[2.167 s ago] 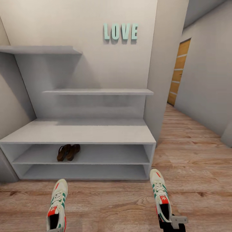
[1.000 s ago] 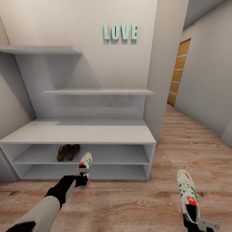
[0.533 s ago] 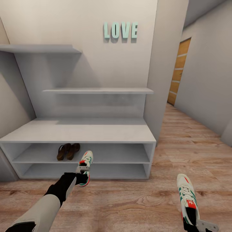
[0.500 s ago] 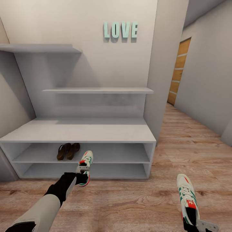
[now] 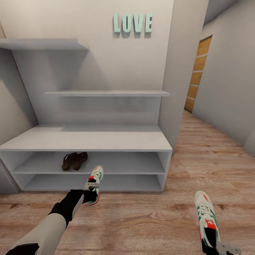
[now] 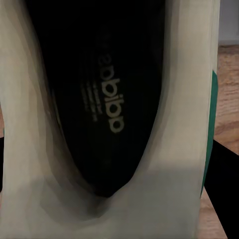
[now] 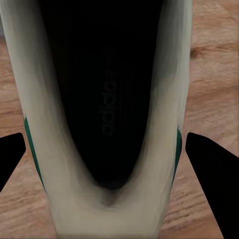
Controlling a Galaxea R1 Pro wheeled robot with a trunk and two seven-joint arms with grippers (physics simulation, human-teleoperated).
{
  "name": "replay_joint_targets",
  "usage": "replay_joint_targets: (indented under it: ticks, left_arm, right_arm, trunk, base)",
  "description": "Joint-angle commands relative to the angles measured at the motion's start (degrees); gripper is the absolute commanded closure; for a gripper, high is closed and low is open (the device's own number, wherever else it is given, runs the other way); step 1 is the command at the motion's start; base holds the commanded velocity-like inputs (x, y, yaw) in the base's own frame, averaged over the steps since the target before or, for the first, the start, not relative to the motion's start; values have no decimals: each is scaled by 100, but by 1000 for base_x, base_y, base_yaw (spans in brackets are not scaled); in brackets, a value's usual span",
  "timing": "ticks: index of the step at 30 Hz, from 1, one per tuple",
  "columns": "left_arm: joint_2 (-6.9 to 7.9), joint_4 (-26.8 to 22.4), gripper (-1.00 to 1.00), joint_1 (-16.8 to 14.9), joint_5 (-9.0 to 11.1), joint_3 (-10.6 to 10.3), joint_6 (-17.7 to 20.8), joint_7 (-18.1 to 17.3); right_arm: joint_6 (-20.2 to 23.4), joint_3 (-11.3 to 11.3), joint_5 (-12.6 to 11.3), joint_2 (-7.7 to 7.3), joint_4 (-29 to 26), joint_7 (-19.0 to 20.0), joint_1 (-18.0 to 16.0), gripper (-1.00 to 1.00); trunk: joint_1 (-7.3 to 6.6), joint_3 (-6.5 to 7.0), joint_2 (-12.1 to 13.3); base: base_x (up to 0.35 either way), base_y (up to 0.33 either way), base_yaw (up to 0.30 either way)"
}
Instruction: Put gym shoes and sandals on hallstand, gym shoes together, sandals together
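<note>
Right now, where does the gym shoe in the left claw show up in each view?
Head view: the left-held gym shoe is low centre-left, before the hallstand, gripped by the left claw.
Left wrist view: its dark insole is seen close up.
Right wrist view: this is the other gym shoe, in the right claw.
Shared landmark: the wood-plank floor.

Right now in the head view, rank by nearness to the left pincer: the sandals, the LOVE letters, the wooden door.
1. Sandals, on the rack's shelf just beyond the left pincer.
2. LOVE letters, high on the wall.
3. Wooden door, far down the corridor, right.
</note>
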Motion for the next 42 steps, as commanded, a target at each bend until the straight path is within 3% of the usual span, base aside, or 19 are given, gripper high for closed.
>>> replay_joint_targets:
  ticks: [1,5,16,42]
  left_arm:
    - [-2,-11,100,5,-55,45,28,-50]
    - [4,-9,100,19,-55,44,28,-52]
    - [21,-22,100,51,-60,48,-46,-47]
    - [23,-98,100,58,-56,89,-68,-36]
  right_arm:
    - [-18,-14,28,0,4,-15,-5,100]
    - [-19,-15,28,-1,4,-17,-5,100]
    - [-33,-9,41,-8,4,-24,-5,100]
    - [-28,8,54,-10,13,-15,-5,100]
  trunk:
    - [21,-33,-44]
    - [109,-141,-205]
    - [109,-184,-205]
    - [109,-185,-205]
  base:
    - [0,0,0]
    - [0,0,-44]
    - [16,0,-83]
    - [308,0,-1]
